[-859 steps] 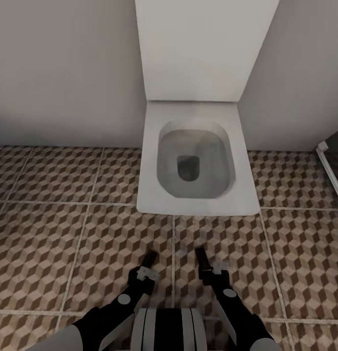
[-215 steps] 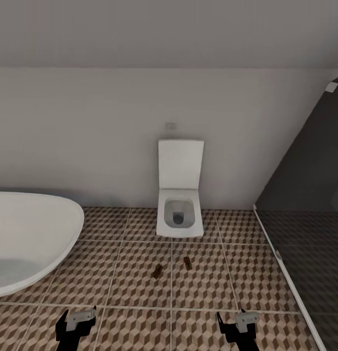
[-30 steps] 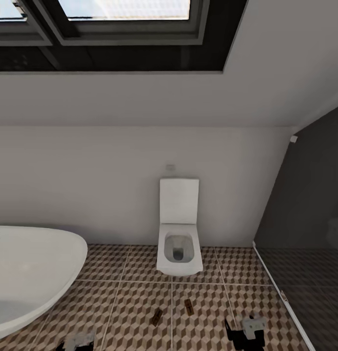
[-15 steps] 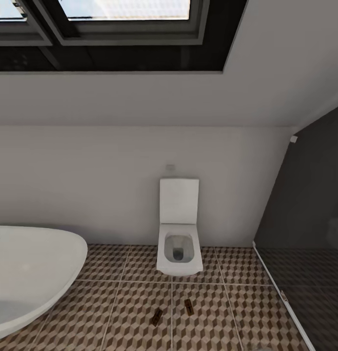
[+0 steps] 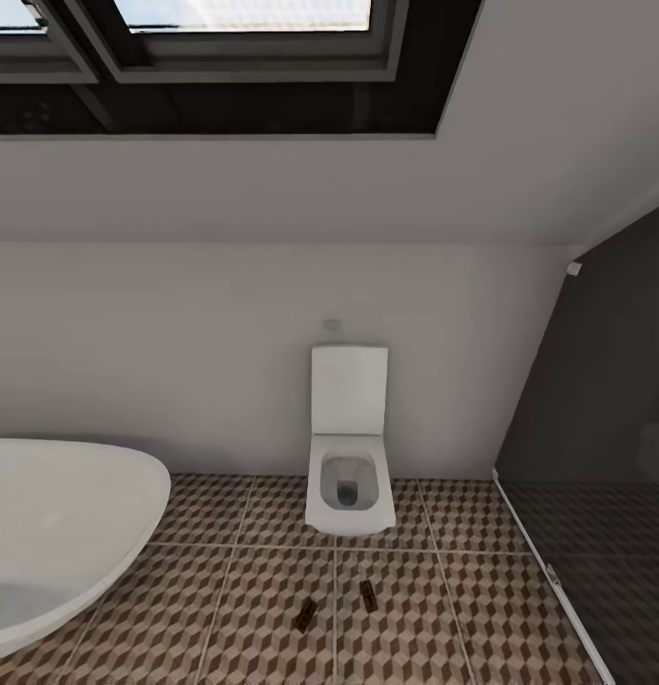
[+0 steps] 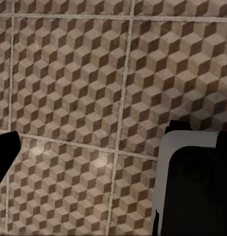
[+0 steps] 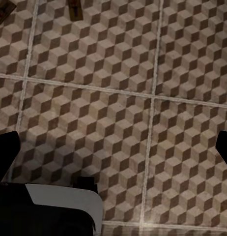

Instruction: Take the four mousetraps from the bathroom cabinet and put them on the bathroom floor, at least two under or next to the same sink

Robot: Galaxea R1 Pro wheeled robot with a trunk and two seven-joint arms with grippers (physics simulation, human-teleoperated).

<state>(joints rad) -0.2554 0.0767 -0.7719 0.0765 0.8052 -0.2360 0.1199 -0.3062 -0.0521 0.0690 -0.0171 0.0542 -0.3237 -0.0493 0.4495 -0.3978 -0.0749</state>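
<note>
Two mousetraps (image 5: 305,616) lay on the bathroom floor (image 5: 224,580) before the toilet (image 5: 350,476), no sink showing. Both wrist cameras showed jaws spread, empty. I judged turning slowly best, to find the cabinet.

Two mousetraps (image 5: 305,615) (image 5: 369,596) lie apart on the cube-patterned bathroom floor (image 5: 253,571).

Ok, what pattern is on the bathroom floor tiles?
A brown, beige and white 3D cube print on the large square floor tiles, with pale grout lines; clearest in the right wrist view.
</note>
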